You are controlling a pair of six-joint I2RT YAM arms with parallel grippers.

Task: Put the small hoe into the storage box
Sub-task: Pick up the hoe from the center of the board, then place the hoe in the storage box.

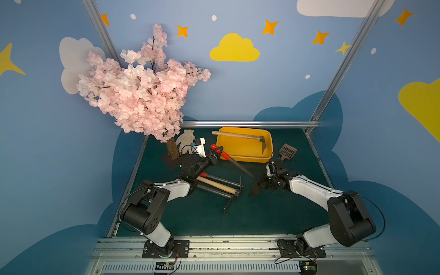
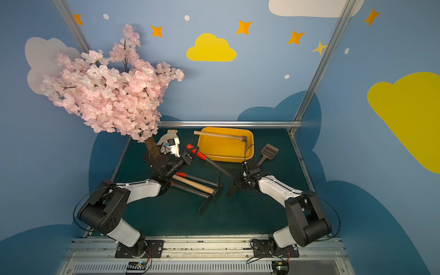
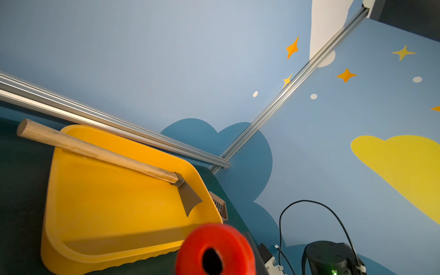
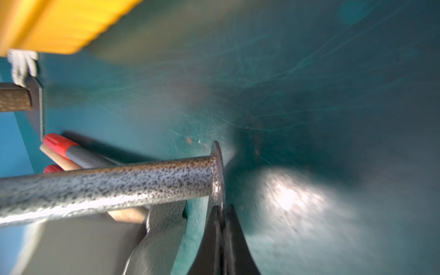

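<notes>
Grey hoe (image 4: 107,188) blade edge-on, blurred (right fingers (image 4: 238,245) pinching).

We see the storage box (image 1: 250,158), a shallow yellow-orange tub with rounded corners, at the far edge of the table (image 1: 262,214). The small hoe (image 1: 240,167), red grip on a speckled grey metal shaft, slants outside it, from its near left corner toward mid-table.

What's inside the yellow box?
One wooden-handled hoe lies inside the storage box, its handle end poking over the rim. Nothing else shows; the bit of floor under the hoe is hidden.
</notes>
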